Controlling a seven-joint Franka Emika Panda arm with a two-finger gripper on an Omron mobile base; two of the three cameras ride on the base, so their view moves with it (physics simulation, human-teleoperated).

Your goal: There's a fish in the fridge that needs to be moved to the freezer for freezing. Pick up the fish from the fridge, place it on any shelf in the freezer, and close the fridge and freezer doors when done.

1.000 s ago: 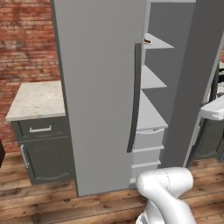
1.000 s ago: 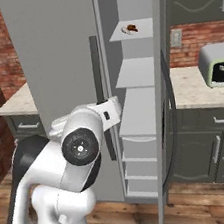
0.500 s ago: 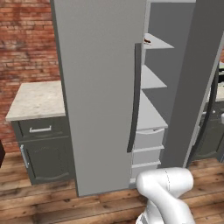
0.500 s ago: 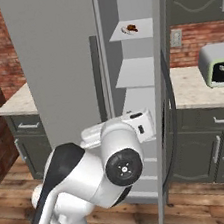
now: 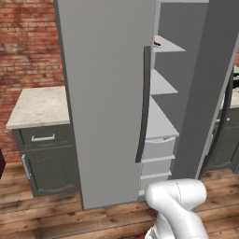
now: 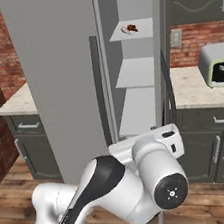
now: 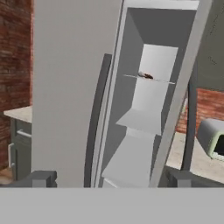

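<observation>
Red brick wall point(image 5: 28, 42), wood plank floor point(image 5: 46, 214), dark grey cabinets point(image 6: 217, 142) under pale stone counters point(image 5: 39, 105).

Freezer point(image 6: 134, 75) stands open between shut fridge door point(image 6: 58, 76) and freezer door point(image 6: 163, 61).

— What do we see left of the tall unit?
— A brick wall point(image 5: 28, 42), a pale stone counter point(image 5: 37, 105) over a dark grey cabinet point(image 5: 46, 161).
— And right?
— A toaster oven point(image 6: 218, 66), a wall outlet point(image 6: 176, 38), wooden floor point(image 5: 56, 214).

The small brown thing point(image 6: 132, 28) on the freezer's point(image 6: 135, 75) top shelf is too small to identify. The freezer's top is cut off, and the arm hides its drawers in the right base view.
</observation>
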